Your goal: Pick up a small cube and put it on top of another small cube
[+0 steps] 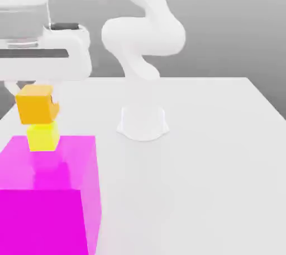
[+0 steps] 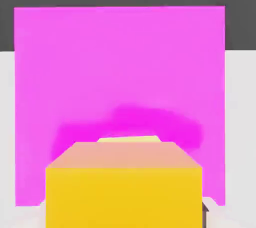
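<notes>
amber cube (image 1: pixel 36 104) on yellow cube (image 1: pixel 43 137), atop magenta block (image 1: pixel 47 192)

A large, glossy magenta block with square faces (image 1: pixel 42 220) stands at the exterior view's left, its flat top level. Beneath it spreads a smooth, pale white tabletop (image 1: pixel 201 164), with a plain grey backdrop (image 1: pixel 229 19) behind

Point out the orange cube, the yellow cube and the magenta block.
Orange cube (image 1: pixel 34 107): exterior view, front face.
Yellow cube (image 1: pixel 42 138): exterior view, front face.
Magenta block (image 1: pixel 40 223): exterior view, front face.
</notes>
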Robot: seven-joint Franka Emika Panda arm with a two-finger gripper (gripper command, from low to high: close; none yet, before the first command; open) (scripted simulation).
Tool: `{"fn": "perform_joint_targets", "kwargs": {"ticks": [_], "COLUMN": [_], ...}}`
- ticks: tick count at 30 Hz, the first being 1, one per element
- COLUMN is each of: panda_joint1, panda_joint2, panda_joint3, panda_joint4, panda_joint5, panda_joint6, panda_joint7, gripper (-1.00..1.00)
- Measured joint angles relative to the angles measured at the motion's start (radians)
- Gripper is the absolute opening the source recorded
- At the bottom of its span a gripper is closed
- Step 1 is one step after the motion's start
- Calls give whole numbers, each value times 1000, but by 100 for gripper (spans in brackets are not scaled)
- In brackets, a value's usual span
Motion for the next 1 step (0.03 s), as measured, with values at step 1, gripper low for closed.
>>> {"fn": "perform_joint_targets", "kwargs": {"ticks": [1], "panda_joint1": [0], "panda_joint2": [0], "panda_joint3": [0], "panda_joint4": [0], "panda_joint5": [0], "panda_joint6": [0], "panda_joint7": [0], "gripper": [100]}}
